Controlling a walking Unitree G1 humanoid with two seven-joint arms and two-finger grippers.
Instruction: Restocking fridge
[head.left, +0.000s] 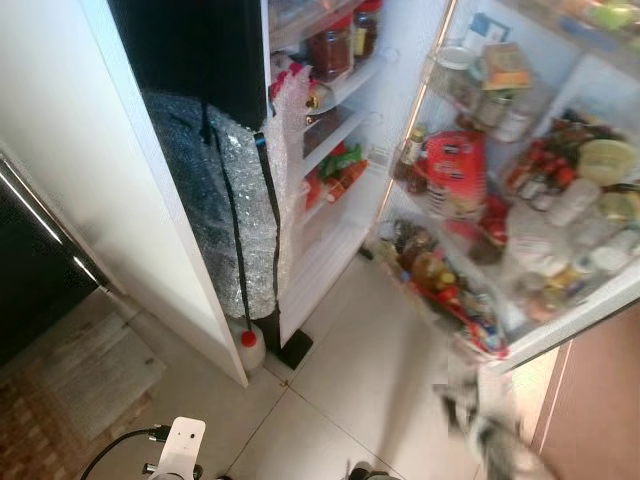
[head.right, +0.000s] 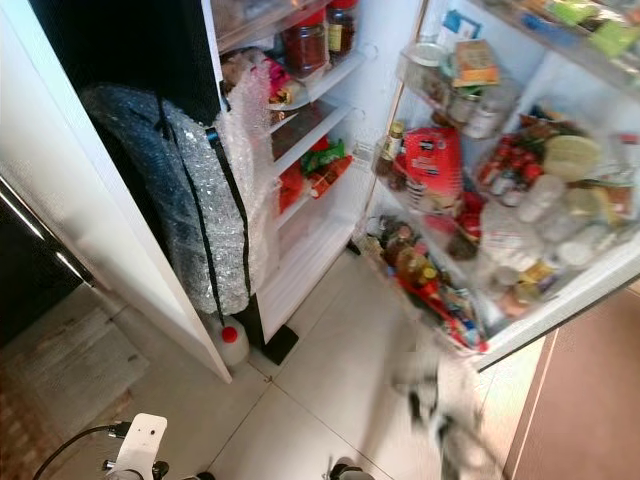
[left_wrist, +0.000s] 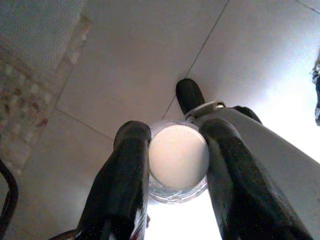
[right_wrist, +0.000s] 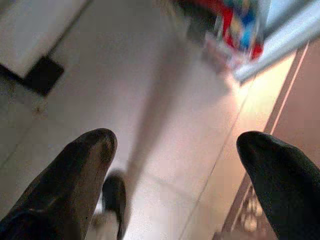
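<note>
The fridge (head.left: 335, 140) stands open ahead, its inner shelves holding jars and red and green packets. Its door (head.left: 520, 210) swings out to the right, its racks crowded with bottles, jars and a red packet (head.left: 455, 170). My left gripper (left_wrist: 176, 132) hangs low over the tiled floor, shut on a clear container with a white lid (left_wrist: 178, 160). My right gripper (right_wrist: 176, 142) is open with nothing between its fingers, above the floor near the door's bottom rack. The right arm (head.left: 488, 428) shows as a blur at the lower right.
A bubble-wrapped bundle (head.left: 225, 200) leans between the fridge and a white panel. On the floor below it stands a white bottle with a red cap (head.left: 248, 345). A mat (head.left: 90, 370) lies at the left. A brown surface (head.left: 600, 400) lies to the right under the door.
</note>
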